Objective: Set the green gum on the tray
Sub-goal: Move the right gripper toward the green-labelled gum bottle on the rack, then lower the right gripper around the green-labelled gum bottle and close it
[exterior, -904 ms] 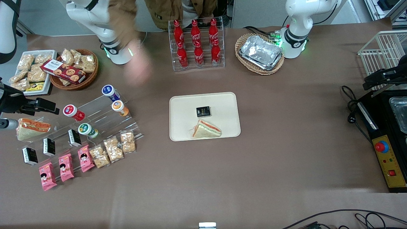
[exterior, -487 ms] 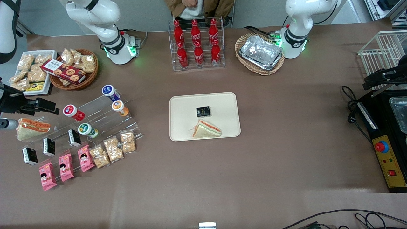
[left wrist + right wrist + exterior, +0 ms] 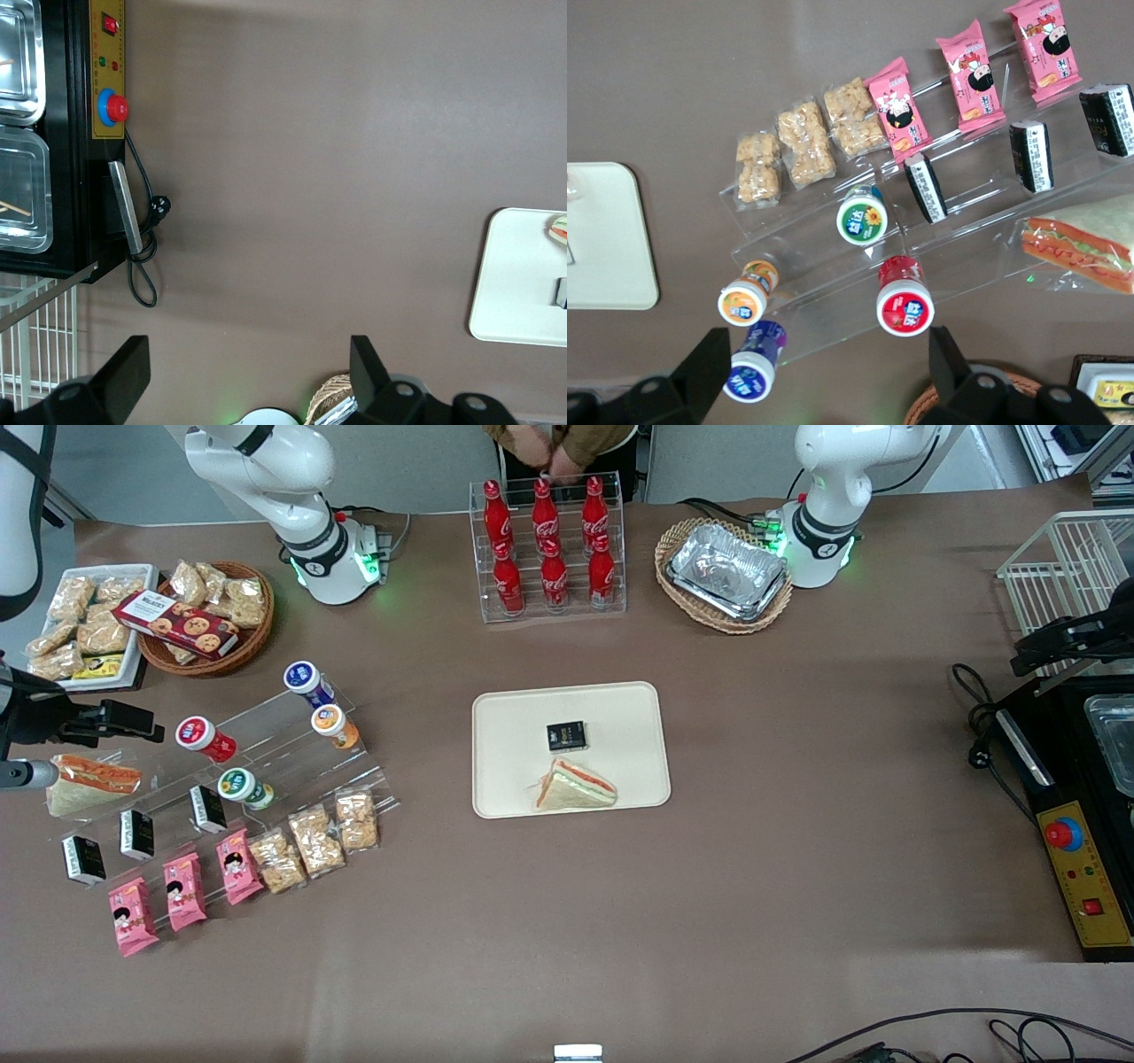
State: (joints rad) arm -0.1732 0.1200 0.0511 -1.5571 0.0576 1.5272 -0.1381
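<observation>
Right wrist view: your gripper [image 3: 824, 376], fingers apart, hangs high over the green gum [image 3: 862, 219]; descending off-centre risks nudging the red-lidded bottle [image 3: 904, 304] beside it.

The green gum [image 3: 239, 786] [image 3: 862, 220] sits on the stepped rack [image 3: 292, 757], well apart from the tray [image 3: 514, 726], claw [image 3: 824, 376] above.

Brown table [image 3: 797, 779] bearing tray [image 3: 505, 717], baskets.

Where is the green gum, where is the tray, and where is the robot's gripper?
green gum [image 3: 862, 220]: right wrist view, on its round lid.
tray [image 3: 514, 717]: front view, on a bare part.
gripper [image 3: 824, 367]: right wrist view, midway between its open fingertips.
</observation>
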